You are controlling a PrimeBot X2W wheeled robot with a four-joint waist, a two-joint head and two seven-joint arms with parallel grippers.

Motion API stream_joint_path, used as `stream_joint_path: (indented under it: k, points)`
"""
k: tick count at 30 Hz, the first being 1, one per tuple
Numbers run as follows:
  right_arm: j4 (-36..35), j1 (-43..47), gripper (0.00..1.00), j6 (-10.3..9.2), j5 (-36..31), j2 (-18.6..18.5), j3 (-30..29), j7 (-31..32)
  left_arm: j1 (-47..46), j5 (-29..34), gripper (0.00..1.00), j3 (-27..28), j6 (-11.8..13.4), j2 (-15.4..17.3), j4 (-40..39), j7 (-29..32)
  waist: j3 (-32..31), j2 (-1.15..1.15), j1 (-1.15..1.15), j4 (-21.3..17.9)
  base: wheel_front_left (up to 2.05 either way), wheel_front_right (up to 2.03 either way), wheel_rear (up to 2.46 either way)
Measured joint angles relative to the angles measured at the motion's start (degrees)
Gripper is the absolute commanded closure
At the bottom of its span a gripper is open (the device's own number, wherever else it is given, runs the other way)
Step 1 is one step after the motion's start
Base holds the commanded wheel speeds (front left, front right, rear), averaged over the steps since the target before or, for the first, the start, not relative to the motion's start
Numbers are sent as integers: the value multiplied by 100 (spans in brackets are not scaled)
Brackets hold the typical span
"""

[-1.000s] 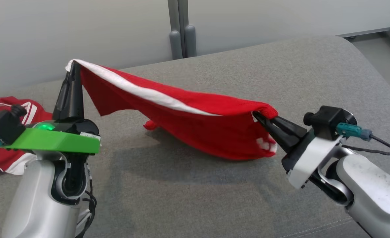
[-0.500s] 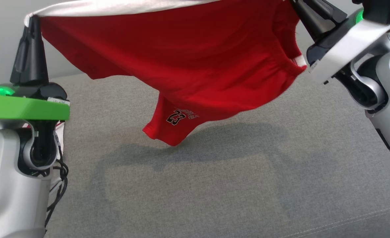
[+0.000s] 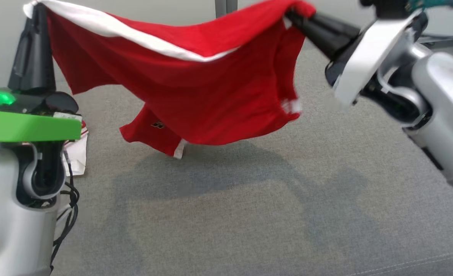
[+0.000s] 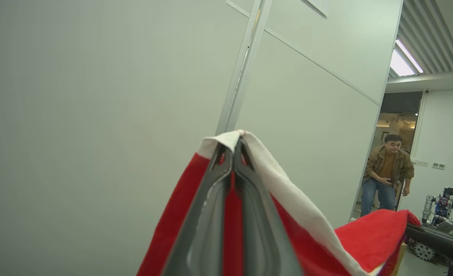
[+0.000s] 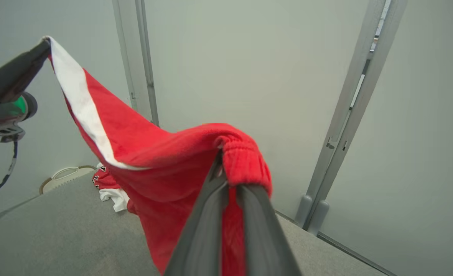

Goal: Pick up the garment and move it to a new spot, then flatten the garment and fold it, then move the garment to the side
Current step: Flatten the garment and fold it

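Observation:
A red garment with a white side stripe hangs stretched in the air between my two grippers, above the grey cushioned surface. My left gripper is shut on its white-edged corner at the upper left, fingers pointing up. My right gripper is shut on the red ribbed edge at the upper right. The lower hem dangles just above the surface. In the left wrist view my left gripper pinches the garment. In the right wrist view my right gripper grips bunched red cloth, with the left gripper at the far corner.
Another red and white garment lies on the surface behind my left arm, also seen as a heap. A pale wall with a metal post stands behind. A person stands in a doorway, beside another robot.
Both grippers have lifted the garment off the surface over the last second. Since half a second ago the cloth has swung back and its hem hangs slightly higher; the head view has shifted.

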Motion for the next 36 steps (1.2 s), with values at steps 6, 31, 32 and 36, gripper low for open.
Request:
stream_joint_path:
  k: [6,31,32,36]
  points:
    - [-490,-550,100,0,365,-188,-469,-225,-43,5,100,121,0,29,-695,-53,-36,0,0,13,0,0,0]
    - [1773,-159,100,-74,-36,-21,19,-589,-374,-76,100,-818,163,-514,291,577,733,0,0,531,0,0,0]
    - [1848,97,100,-60,-7,-35,155,-564,-16,-107,100,-946,145,-570,377,609,762,0,0,536,0,0,0]
    - [2026,955,100,-25,162,45,503,-605,1163,-359,100,-1069,149,-742,714,516,859,0,0,525,0,0,0]
